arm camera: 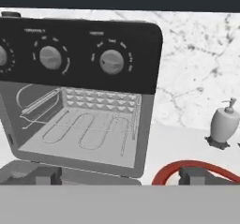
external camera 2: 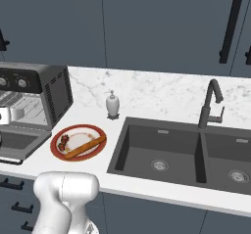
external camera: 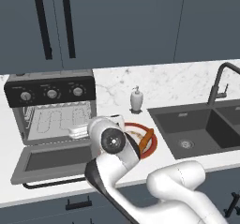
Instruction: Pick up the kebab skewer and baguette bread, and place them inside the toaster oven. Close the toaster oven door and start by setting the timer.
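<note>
Orange-brown bread [external camera 2: 86,146] and the skewer [external camera 2: 62,142] lie on the red plate [external camera 2: 56,152] near the table's front edge, beside the oven [external camera: 51,107]. Its door [external camera: 51,162] is down, ready for loading. My pincer [arm camera: 119,176] hangs released, empty, facing the rack.

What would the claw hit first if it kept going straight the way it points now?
Probably the toaster oven: the open claw looks into its front, roughly at the right edge of the cavity with the wire rack. Depth is unclear, so the lowered door might come first.
</note>
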Tool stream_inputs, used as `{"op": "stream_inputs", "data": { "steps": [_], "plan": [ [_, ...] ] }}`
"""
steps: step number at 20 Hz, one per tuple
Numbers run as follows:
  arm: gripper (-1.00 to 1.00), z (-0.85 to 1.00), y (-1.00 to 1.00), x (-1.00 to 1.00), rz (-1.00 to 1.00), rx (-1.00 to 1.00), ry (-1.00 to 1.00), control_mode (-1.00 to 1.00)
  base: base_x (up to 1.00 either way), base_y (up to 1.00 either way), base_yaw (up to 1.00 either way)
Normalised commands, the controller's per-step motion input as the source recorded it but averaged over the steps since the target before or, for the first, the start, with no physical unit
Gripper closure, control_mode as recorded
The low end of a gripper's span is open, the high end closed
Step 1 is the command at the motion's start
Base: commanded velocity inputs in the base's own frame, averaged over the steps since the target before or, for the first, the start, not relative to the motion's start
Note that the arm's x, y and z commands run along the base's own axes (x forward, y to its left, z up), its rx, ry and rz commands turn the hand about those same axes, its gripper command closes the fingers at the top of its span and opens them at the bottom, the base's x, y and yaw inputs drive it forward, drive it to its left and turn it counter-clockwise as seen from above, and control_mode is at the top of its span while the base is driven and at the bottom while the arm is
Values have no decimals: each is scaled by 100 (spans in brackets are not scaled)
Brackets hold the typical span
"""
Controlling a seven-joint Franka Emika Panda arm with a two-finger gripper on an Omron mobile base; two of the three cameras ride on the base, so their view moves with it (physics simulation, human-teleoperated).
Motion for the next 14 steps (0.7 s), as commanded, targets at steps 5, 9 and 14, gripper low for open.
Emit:
{"op": "stream_inputs", "data": {
  "steps": [5, 9, 14],
  "plan": [
    [-100, 0, 35, 41, -6, 18, -14, -100, 0, 0, 0],
    [-100, -1, 23, 31, -7, 7, -8, -100, 0, 0, 0],
    [-100, 0, 46, 27, -13, 4, 0, -100, 0, 0, 0]
  ]
}}
